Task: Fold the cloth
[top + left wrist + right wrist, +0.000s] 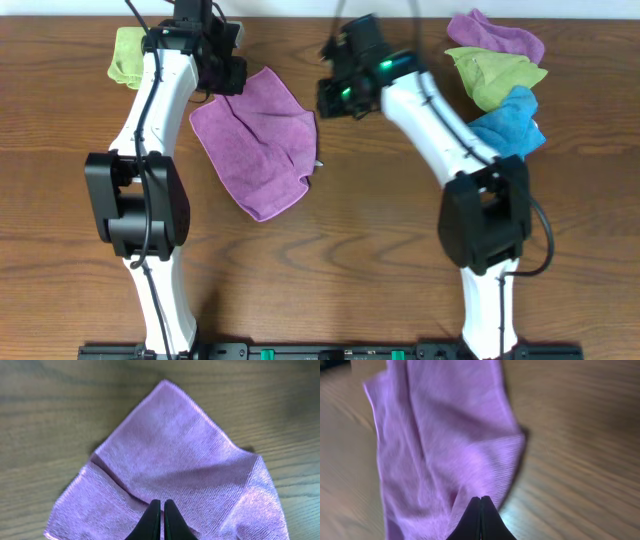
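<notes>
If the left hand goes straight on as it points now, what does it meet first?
The purple cloth: the left hand points across it, though its height above the cloth is unclear.

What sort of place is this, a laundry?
Probably a robotics lab bench, not a laundry: a left arm and right arm stand at a wooden table, a purple cloth lies between them, spare cloths heaped at the far corner.

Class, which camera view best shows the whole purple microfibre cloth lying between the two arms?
The overhead view: the purple microfibre cloth appears almost whole there, with its outline and creases. The left wrist view shows only one pointed corner and a fold line. The right wrist view shows only a blurred, creased strip.
</notes>
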### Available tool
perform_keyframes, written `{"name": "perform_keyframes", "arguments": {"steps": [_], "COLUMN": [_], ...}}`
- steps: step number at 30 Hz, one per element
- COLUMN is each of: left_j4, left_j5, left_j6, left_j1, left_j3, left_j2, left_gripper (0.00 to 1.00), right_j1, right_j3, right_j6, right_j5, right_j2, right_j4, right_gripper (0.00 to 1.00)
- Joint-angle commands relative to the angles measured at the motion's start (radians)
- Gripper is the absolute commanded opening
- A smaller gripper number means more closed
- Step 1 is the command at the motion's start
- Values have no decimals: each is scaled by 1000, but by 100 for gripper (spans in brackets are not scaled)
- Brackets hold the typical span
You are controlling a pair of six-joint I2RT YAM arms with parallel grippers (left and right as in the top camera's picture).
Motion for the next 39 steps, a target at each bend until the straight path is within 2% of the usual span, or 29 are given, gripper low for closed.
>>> {"name": "perform_keyframes", "arguments": {"steps": [1, 3, 10, 17, 23, 32, 39], "left_j4": [28, 92, 263, 316, 322, 383, 435], "left_j5": [-3, -1, 20, 126, 147, 165, 164], "left_j6": [31, 30, -24, -66, -68, -92, -108], "left_j1": [6, 4, -6, -10, -20, -27, -27], "left_j3": [-16, -35, -69, -69, -69, -69, -69], "left_j2": [-14, -6, 55, 149, 183, 233, 264], "left_gripper": [6, 6, 5, 6, 6, 6, 5], "right_j1": [69, 89, 93, 97, 120, 195, 198], "right_j3": [-14, -34, -74, -74, -74, -74, -74], "right_j6": [-120, -128, -148, -148, -140, -141, -145], "right_j5": [181, 251, 244, 133, 133, 229, 231], "right_j2": [-20, -11, 37, 41, 28, 13, 13], "right_j4": [-9, -1, 0, -19, -94, -67, -53], "right_gripper": [1, 1, 1, 1, 2, 2, 1]}}
